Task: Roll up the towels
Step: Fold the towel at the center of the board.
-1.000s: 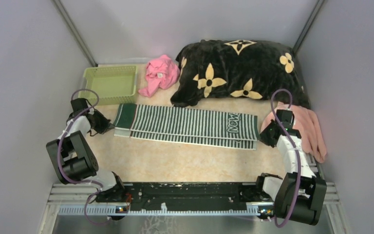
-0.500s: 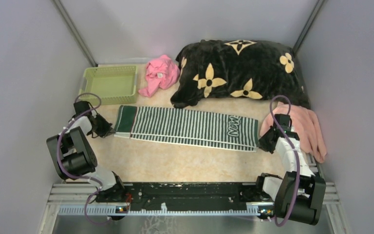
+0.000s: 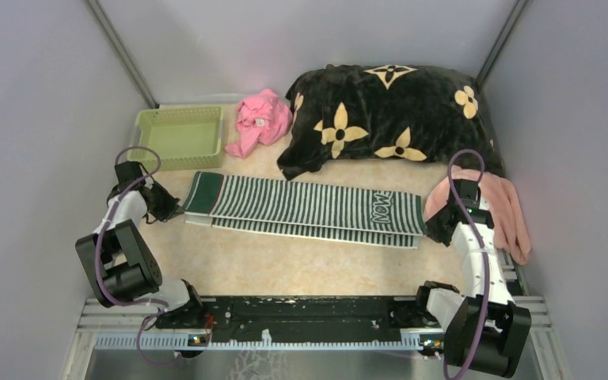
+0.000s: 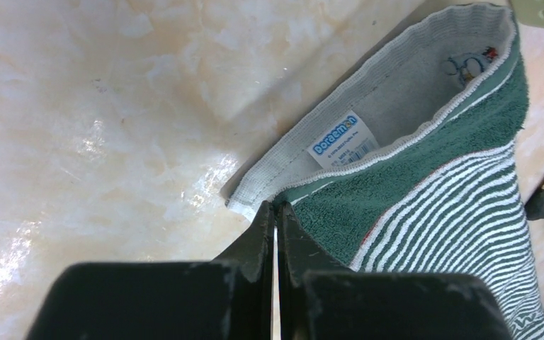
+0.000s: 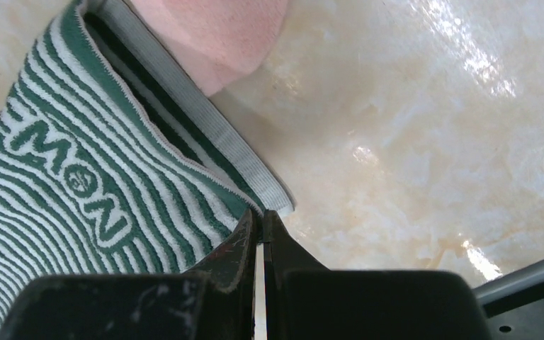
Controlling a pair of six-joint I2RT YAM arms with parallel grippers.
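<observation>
Pinching both ends of the green striped towel (image 3: 305, 210), the two arms reach in from the near edge of the table (image 3: 285, 265).

- Green striped towel: lies flat across the middle of the table, long axis left to right, folded lengthwise so an upper layer sits over a lower one. The lower layer's pale hem shows along the near edge and at both ends.
- Left gripper (image 4: 276, 212): jaws clenched, only a thin slit between them, tips nipping the corner of the upper green layer at the towel's left end. A small white label (image 4: 341, 138) with blue lettering sits on the pale underside just beyond the tips.
- Right gripper (image 5: 261, 221): jaws clenched likewise, tips biting the corner of the striped upper layer at the right end, close to the woven "MON" lettering.
- Pink towel (image 3: 507, 210): lies at the right side of the table, beyond the right arm, its edge touching the striped towel's right end.
- Back of table: a light green basket (image 3: 178, 141) at left, a crumpled pink cloth (image 3: 261, 119) beside it, then a black blanket (image 3: 388, 111) with tan flowers.
</observation>
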